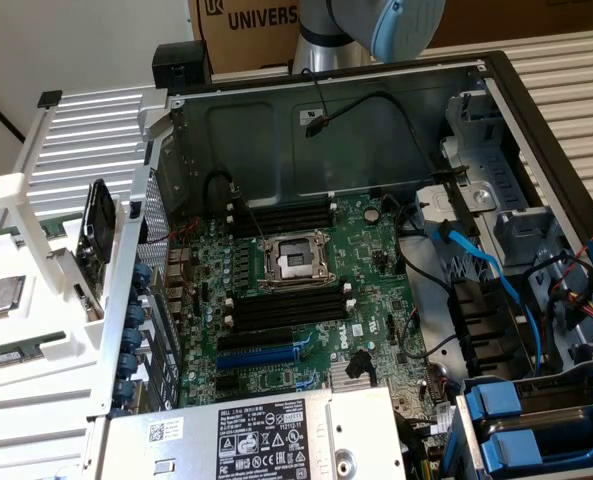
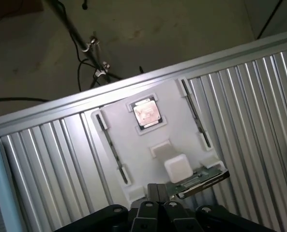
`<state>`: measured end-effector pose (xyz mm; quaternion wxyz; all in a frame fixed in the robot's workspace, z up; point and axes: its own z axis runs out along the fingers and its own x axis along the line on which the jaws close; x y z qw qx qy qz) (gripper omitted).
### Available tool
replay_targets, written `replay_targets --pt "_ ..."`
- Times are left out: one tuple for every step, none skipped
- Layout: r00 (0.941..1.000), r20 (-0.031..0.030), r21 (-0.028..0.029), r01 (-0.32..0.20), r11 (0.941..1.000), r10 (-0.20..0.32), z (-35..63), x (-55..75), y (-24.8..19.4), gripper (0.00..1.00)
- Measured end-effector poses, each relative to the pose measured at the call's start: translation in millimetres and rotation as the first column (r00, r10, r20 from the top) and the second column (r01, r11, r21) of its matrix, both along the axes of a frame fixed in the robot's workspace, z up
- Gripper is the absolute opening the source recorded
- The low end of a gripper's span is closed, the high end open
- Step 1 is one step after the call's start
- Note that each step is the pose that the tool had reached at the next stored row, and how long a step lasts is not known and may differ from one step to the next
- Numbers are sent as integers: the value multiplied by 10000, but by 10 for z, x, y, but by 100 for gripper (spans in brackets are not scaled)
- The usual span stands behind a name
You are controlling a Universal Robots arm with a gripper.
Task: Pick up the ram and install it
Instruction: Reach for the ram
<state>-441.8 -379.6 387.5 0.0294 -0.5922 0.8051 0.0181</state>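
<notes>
An open computer case [image 1: 496, 110] lies on its side and fills most of the exterior view, its green motherboard [image 1: 306, 290] facing up. On the board, the empty processor socket [image 1: 294, 262] sits between two banks of long black memory slots [image 1: 281, 305], all of them unfilled. A power supply [image 1: 246, 435] with a black label lies along the case's near edge, and blue drive caddies [image 1: 526, 425] stand toward the exterior view's right.

Beside the case, on the exterior view's left, a white parts holder [image 2: 128, 150] rests on the ribbed metal tabletop [image 2: 259, 125]. The square silver processor chip [image 2: 145, 114] sits in a recess of this holder. The ram [image 2: 194, 182], two narrow green sticks, lies along two opposite sides of the same holder, and an upright part with a green board stands just beside a raised white block [image 2: 176, 166].

The robot arm [image 1: 376, 25] reaches in above the case's far wall. The hand [image 2: 155, 200] hovers over the holder, nearest the upright part, holding nothing that can be seen; how far apart its fingers stand cannot be told.
</notes>
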Motion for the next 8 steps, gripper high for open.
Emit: replay_targets --pt "10000 6 0 -97 10000 97 -1 -3 0 11" --pt "9998 14 -1 -189 9998 189 -2 -6 0 11" --pt "9996 23 -1 -272 9996 272 -3 -9 0 11" --pt "9994 31 0 -356 9994 356 -4 -14 0 11" --pt "9991 37 0 -433 9991 433 -5 -18 0 11" --pt "9986 41 0 -524 9986 524 -6 -22 0 11" --pt "9981 41 0 -614 9981 614 -6 -29 0 11" --pt "9976 42 -1 -687 9976 687 -7 -39 1 11"
